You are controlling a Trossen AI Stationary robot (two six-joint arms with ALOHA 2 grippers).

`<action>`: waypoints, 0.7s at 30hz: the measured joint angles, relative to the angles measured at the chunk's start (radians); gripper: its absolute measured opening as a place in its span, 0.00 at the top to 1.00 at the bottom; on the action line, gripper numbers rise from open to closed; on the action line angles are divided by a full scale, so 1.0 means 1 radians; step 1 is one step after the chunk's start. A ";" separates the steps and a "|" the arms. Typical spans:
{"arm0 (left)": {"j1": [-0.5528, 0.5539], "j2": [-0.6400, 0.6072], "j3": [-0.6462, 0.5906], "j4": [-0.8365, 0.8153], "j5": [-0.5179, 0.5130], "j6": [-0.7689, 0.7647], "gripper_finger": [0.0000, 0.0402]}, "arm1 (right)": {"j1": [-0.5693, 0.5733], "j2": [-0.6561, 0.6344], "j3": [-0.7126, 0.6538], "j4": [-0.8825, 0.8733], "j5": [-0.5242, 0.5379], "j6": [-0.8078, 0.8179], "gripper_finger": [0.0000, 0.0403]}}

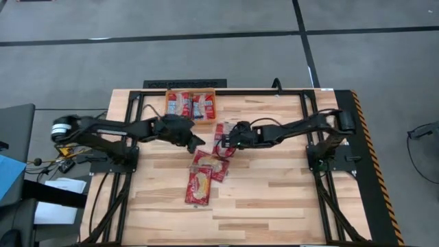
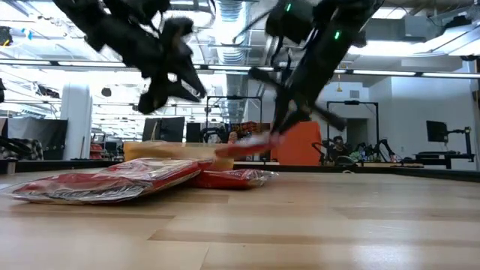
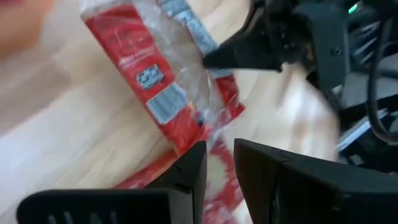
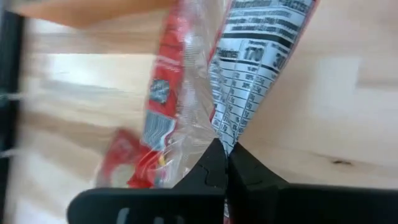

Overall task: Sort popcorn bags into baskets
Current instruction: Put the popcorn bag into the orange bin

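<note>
The orange basket point(image 1: 191, 91) stands at the table's far edge with two popcorn bags point(image 1: 180, 104) side by side in it. Two more red bags point(image 1: 209, 165) point(image 1: 197, 186) lie flat mid-table, overlapping; the low view shows them too point(image 2: 105, 180). My right gripper point(image 1: 221, 143) is shut on another bag point(image 1: 222, 132) just right of the basket's near corner. My left gripper point(image 1: 199, 143) hovers close to its left, above the lying bags. Its fingers point(image 3: 193, 168) stand a narrow gap apart with nothing between them. My right gripper pinches the crinkled clear wrapper at the bag's edge point(image 4: 219, 138) between its two fingers. The fingers point(image 3: 214, 59) come slanting down from the table's right side. The bag point(image 2: 244, 148) hangs tilted from them, above the lying bags.
Black arm frames run along the table's left and right sides point(image 1: 322, 165). A black-and-yellow striped strip point(image 1: 365, 158) marks the right edge. Bare wood lies toward the near edge point(image 1: 274, 213).
</note>
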 joint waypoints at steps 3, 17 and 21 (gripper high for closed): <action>0.000 -0.103 0.001 -0.022 -0.039 -0.002 0.83 | -0.015 -0.068 0.022 -0.005 0.004 -0.083 0.98; 0.045 -0.428 0.000 -0.221 -0.212 0.076 0.83 | -0.260 0.018 0.283 0.007 -0.107 -0.459 0.98; 0.067 -0.471 0.000 -0.291 -0.244 0.102 0.83 | -0.304 0.124 0.397 -0.005 -0.160 -0.536 0.98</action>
